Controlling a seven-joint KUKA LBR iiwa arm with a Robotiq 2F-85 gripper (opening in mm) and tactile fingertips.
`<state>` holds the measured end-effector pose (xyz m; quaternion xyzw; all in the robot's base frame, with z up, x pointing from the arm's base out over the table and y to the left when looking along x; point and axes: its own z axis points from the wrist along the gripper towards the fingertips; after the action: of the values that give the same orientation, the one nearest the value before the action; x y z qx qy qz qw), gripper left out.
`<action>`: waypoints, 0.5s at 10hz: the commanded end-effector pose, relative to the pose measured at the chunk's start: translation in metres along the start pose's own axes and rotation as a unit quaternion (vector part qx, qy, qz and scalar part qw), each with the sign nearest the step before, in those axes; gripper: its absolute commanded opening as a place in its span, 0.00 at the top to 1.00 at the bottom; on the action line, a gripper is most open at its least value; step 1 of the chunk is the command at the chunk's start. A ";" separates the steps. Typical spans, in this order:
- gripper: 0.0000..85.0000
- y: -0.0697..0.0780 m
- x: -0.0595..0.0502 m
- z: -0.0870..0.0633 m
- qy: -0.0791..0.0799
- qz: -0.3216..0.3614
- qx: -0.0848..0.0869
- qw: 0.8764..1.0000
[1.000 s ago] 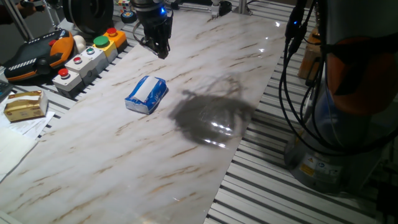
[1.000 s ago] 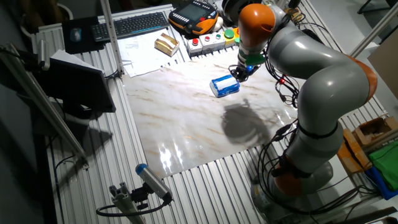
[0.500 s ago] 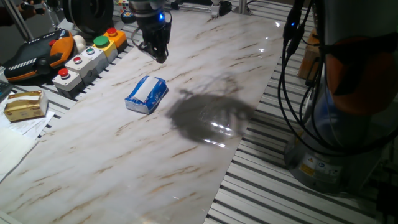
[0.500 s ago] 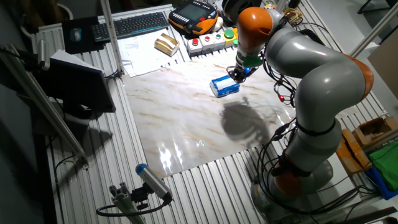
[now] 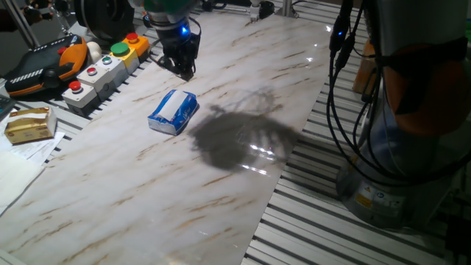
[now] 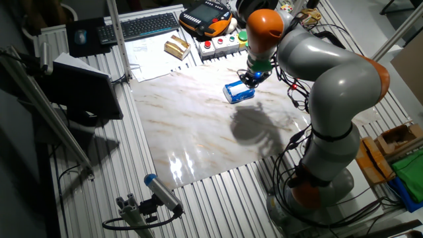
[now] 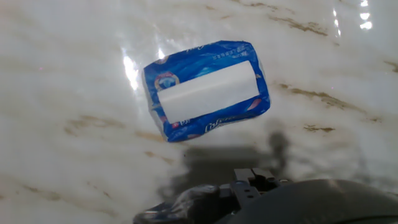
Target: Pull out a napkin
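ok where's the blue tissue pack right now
The blue tissue pack lies flat on the marble table, just in front of the pincer hovering above it, with the button box to its left in that view.

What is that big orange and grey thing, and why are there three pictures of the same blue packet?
The big thing is a robot arm. At its end sits a gripper, a small hand with two fingers. Right now it hangs above the table and holds nothing; its fingers are closed.

Two pictures come from cameras standing at different sides of the marble table. The third comes from a camera on the robot's own hand, looking straight down.

On the table lies a blue tissue pack. The white strip on its top is where the napkin should come out, but none is pulled out yet. The dark patch is only the arm's shadow.

Beside the table are a box with coloured buttons and a keyboard.
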<state>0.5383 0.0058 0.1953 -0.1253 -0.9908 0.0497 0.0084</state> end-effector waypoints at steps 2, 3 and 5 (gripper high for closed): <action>0.99 -0.003 -0.006 0.004 -0.001 0.024 -0.007 1.000; 0.99 -0.004 -0.008 0.008 -0.003 0.036 -0.011 0.999; 0.99 -0.003 -0.010 0.017 -0.009 0.075 -0.011 0.997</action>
<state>0.5464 -0.0009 0.1786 -0.1958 -0.9798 0.0403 -0.0056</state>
